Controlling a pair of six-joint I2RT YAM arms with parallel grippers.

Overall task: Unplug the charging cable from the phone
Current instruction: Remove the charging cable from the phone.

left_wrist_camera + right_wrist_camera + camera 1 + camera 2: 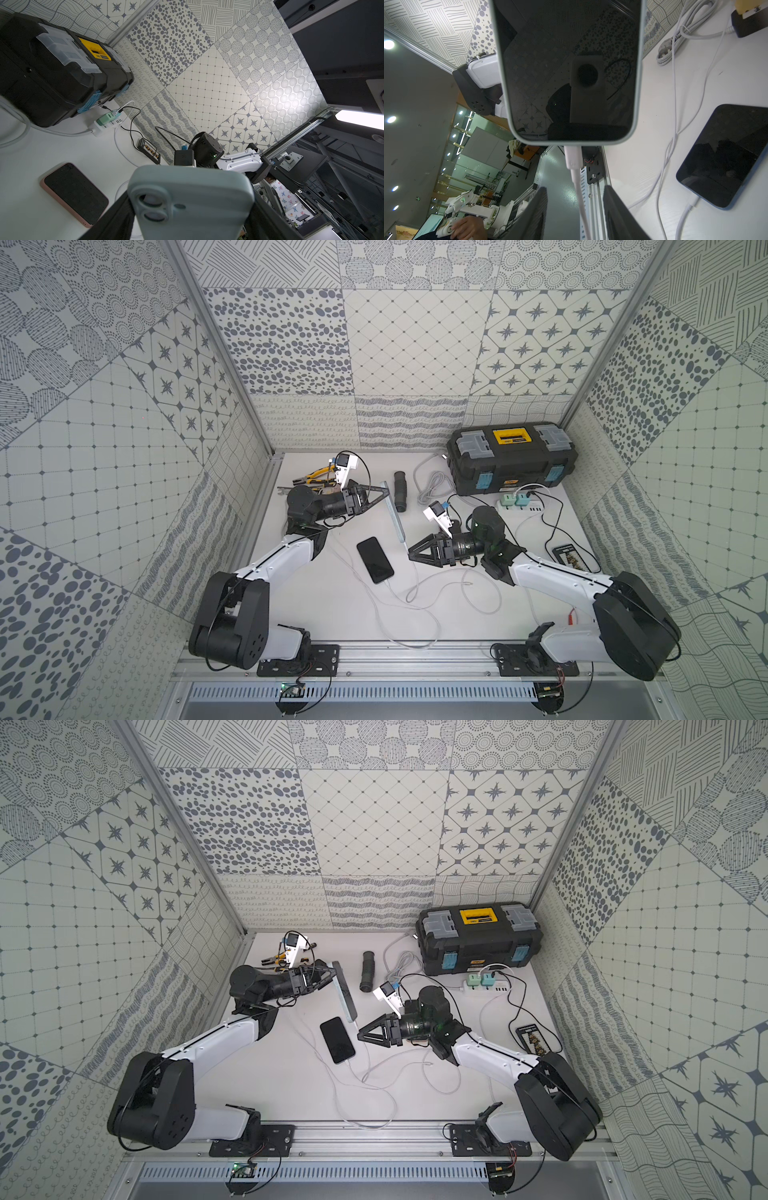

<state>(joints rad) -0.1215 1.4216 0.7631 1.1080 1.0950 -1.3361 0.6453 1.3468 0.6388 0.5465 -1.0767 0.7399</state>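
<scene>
A phone (395,514) (345,990) in a pale grey-green case is held on edge above the table, with my left gripper (388,491) (334,973) shut on its camera end (191,203). Its dark screen (569,72) faces the right wrist camera. A white charging cable plug (572,158) sits in the phone's lower end. From there the cable (579,197) (417,576) runs down between the fingers of my right gripper (576,207) (410,553) (359,1033). That gripper is open, with a gap on each side of the cable, just below the plug.
A second phone (375,560) (74,193) lies flat mid-table, screen up, with its own white cable. A third phone (571,558) lies at the right. A black toolbox (511,458), power strip (521,506), black ribbed tube (401,491), coiled grey cord (434,485) and pliers (316,477) lie behind.
</scene>
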